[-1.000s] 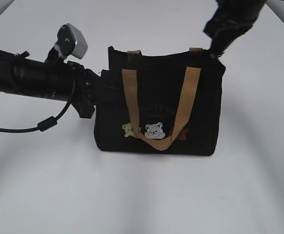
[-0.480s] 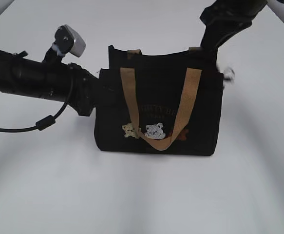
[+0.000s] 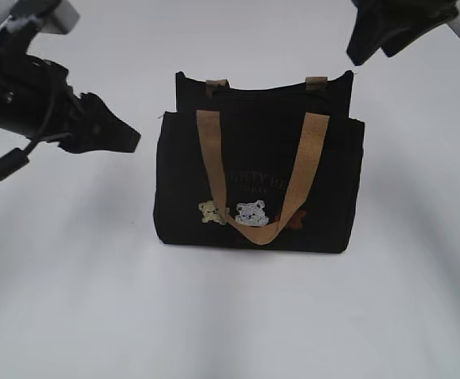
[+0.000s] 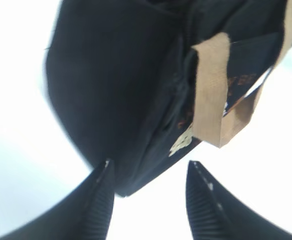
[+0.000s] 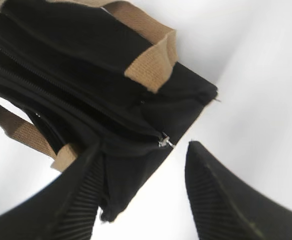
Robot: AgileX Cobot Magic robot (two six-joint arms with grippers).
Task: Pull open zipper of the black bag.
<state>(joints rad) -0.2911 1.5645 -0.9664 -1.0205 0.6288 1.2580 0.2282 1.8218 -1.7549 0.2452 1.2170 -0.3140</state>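
Observation:
The black bag (image 3: 257,166) stands upright in the middle of the table, tan handles (image 3: 304,170) hanging down its front over the bear patches. Its zipper (image 5: 85,102) runs along the top, and the small metal pull tab (image 5: 166,141) sits at the bag's end in the right wrist view. My left gripper (image 3: 123,138) (image 4: 149,163) hovers open just left of the bag, apart from it and empty. Open as well, my right gripper (image 3: 369,49) (image 5: 144,145) hangs above the bag's top right corner with nothing between its fingers.
The bag rests on a plain white table (image 3: 230,316). The left arm's cable (image 3: 5,166) loops down at the far left. Nothing else stands near the bag.
Both grippers have opened and let go of the bag. The left arm pulled back to the left, the right one rose up and to the right. The bag settled upright.

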